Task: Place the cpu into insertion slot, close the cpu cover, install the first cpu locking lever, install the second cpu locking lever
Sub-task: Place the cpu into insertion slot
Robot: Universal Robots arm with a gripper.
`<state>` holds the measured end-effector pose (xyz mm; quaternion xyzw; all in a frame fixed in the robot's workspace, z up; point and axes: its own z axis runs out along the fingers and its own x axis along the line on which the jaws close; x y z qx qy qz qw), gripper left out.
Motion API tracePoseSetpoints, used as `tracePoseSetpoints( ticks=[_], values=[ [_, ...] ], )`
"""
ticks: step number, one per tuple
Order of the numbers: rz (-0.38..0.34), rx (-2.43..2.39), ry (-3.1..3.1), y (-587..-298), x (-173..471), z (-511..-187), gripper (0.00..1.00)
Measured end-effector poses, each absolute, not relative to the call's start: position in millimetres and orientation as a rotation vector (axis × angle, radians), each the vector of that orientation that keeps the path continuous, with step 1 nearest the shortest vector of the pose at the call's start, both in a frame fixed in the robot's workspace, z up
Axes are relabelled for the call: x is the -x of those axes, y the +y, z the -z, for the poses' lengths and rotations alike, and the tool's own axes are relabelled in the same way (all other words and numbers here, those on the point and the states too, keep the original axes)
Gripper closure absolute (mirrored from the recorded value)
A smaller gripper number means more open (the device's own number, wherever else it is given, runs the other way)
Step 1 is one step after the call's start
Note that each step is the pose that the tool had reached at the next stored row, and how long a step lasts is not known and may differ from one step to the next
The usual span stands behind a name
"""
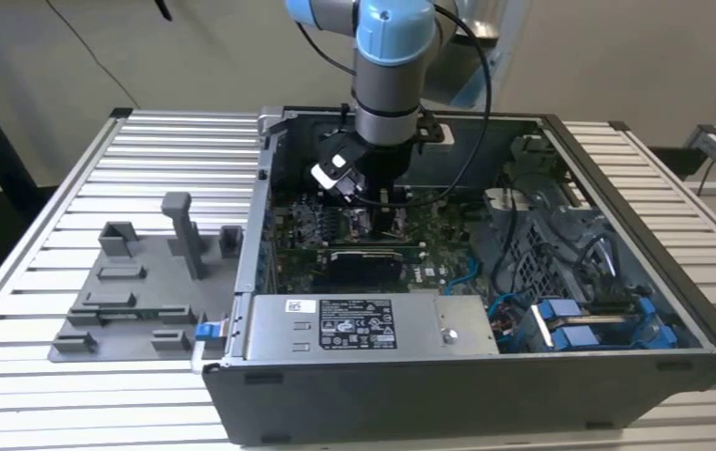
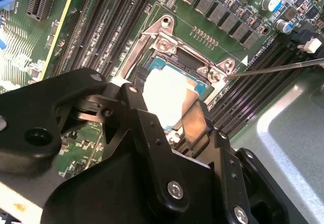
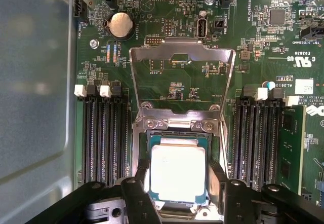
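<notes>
The black gripper (image 3: pixel 178 167) fingers (image 3: pixel 140 177) are around the square cpu (image 3: pixel 178 178) (silvery top) in the metal-rimmed insertion slot (image 3: pixel 177 132).

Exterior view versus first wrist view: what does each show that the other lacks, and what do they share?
Exterior view: the whole computer case, its power supply, the grey fixture on the slatted table. First wrist view: the cpu lying in the insertion slot, the cpu cover open, a coin battery. Both: the claw over the green motherboard.

The exterior view is looking down at a slant on the computer case (image 1: pixel 459 399). Both wrist views, close behind my gripper (image 3: pixel 178 172), are sharing the insertion slot (image 3: pixel 178 133) (image 2: pixel 158 63).
</notes>
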<state>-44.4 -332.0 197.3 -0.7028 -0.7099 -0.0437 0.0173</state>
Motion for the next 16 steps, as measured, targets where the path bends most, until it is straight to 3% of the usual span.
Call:
tracePoseSetpoints(
  ticks=[1, 16],
  values=[
    [0.136, 2.184, -2.206, -332, 44, -197, 0.38],
    [0.135, 2.184, -2.206, -332, 44, -246, 0.38]
  ],
)
